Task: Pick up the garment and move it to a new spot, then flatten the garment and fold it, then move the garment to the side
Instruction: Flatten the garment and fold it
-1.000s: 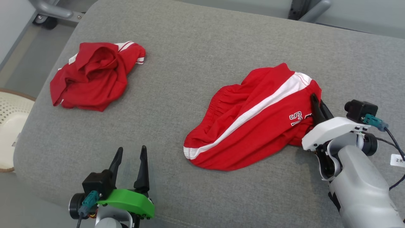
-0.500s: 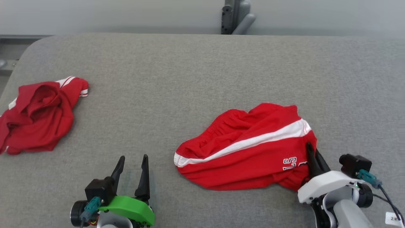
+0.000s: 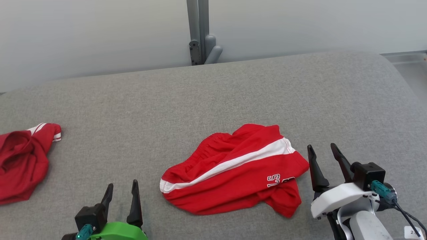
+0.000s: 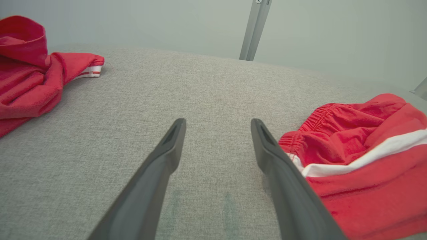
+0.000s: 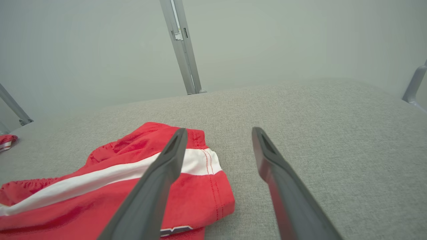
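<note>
Red shorts [image 3: 233, 173] with a white side stripe and white lettering lie rumpled on the grey padded table [image 3: 200, 100], right of centre. They also appear at the right of the left wrist view [image 4: 360, 156] and at the lower left of the right wrist view [image 5: 110, 186]. My right gripper [image 3: 323, 150] stands open just right of the shorts' hem, with nothing between its fingers [image 5: 160, 173]. My left gripper [image 3: 121, 188] is open over bare table, left of the shorts' waistband.
A second crumpled red garment [image 3: 20, 160] with white trim lies at the table's left edge, seen too in the left wrist view [image 4: 30, 73]. A grey metal post [image 3: 196, 33] stands behind the table against a pale wall. The table's right edge curves down at the far right.
My right gripper has let go of the shorts and opened; the shorts now lie free on the table. The head camera has turned, shifting the whole scene leftward and down.
</note>
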Available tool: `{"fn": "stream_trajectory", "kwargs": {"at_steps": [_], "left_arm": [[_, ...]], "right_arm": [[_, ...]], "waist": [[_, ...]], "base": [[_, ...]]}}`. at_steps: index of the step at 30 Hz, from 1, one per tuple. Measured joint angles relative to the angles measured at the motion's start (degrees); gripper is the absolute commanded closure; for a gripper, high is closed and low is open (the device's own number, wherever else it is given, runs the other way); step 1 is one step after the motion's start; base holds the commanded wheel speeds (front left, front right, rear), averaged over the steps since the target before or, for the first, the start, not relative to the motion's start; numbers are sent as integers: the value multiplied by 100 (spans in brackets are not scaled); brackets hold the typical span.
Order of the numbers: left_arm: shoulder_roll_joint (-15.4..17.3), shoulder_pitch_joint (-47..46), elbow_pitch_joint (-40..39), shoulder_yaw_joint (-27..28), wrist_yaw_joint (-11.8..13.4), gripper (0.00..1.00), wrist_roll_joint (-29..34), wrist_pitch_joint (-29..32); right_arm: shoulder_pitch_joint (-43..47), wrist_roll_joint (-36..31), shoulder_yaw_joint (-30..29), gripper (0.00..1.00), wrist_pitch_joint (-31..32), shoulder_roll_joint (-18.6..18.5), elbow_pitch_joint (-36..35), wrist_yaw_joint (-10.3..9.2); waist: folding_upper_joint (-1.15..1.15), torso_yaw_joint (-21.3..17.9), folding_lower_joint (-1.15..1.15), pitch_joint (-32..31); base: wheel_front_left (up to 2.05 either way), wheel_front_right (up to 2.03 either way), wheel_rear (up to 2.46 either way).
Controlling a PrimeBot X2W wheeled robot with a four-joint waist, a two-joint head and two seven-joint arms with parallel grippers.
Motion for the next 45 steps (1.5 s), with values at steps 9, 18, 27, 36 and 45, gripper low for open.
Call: {"fn": "stream_trajectory", "kwargs": {"at_steps": [9, 18, 27, 36, 45], "left_arm": [[0, 269, -30, 123, 44, 0, 121, 0], [1, 371, -80, 49, 92, 0, 112, 0], [-1, -15, 296, -538, -392, 0, -859, 0], [-2, -533, 834, -982, -567, 0, -1472, 0], [18, -675, 1001, -1371, -590, 0, -1637, 0]], "right_arm": [[230, -296, -116, 0, 0, 0, -222, 0], [322, -336, -169, 0, 0, 0, -202, 0], [228, -335, -13, 0, 0, 3, -149, 0], [-1, -360, 76, 0, 0, 1, -144, 0], [-59, -404, 125, 0, 0, 1, -152, 0]], "waist": [[0, -185, 0, -360], [0, -50, 0, -383], [0, -22, 0, -53], [0, -42, 0, 380], [0, -131, 0, 543]], "base": [[0, 0, 0], [0, 0, 0], [0, 0, 0], [0, 0, 0], [0, 0, 0]]}}
